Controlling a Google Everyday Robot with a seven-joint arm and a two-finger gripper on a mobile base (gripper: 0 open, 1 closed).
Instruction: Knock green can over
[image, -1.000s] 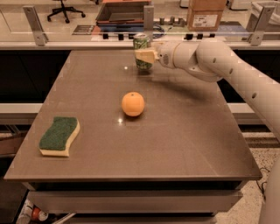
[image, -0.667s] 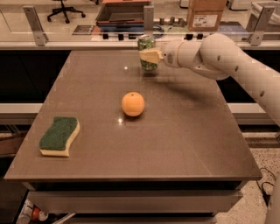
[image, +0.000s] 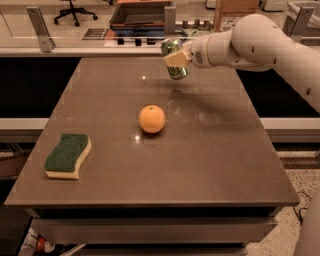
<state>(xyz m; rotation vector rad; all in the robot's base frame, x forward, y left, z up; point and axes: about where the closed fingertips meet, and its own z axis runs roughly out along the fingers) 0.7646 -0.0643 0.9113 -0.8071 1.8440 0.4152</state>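
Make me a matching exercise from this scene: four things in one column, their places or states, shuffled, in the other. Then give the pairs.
Things:
1. green can
2. orange
3. sponge
4. gripper

Places or states:
A. near the front left corner of the table
B. about the middle of the table
C. tilted, at the far side of the table
D. at the end of the arm, against the can

Pairs: 1-C, 2-B, 3-A, 4-D

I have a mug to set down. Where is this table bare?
Bare: the table right of the orange, and the front strip right of the sponge. Crowded: far edge middle, where the gripper meets the green can.
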